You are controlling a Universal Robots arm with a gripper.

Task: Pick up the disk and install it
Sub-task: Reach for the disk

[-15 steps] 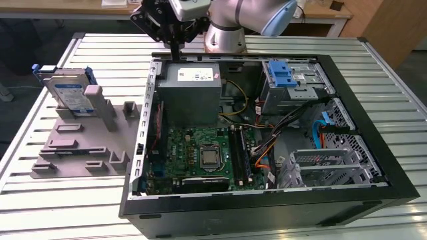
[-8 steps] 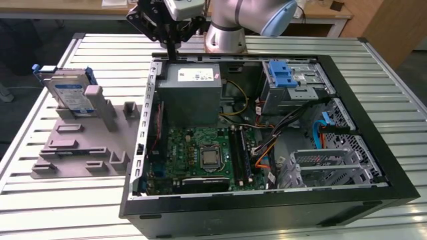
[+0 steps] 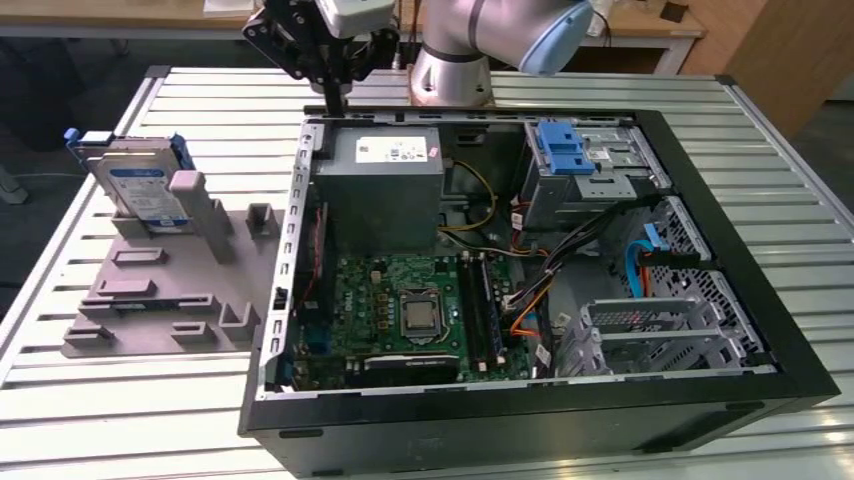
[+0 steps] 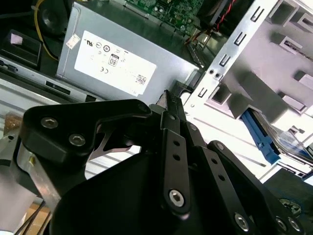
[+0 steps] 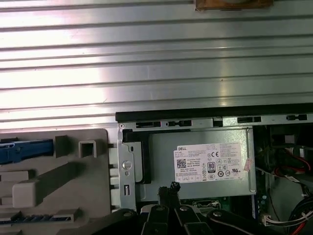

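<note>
The disk stands on edge in a grey holder on the table, at the exterior view's left, with its blue-and-white label facing the camera and blue rails along its edges. One blue rail shows in the first wrist view and in the second wrist view. My gripper hangs above the far left corner of the open computer case, apart from the disk. Both wrist views show its black fingers closed to a point over the power supply, with nothing between them.
The grey power supply with a white sticker sits just below the gripper. A silver drive cage with a blue latch is at the case's far right. The motherboard and loose cables fill the case floor. The slatted table surrounds everything.
</note>
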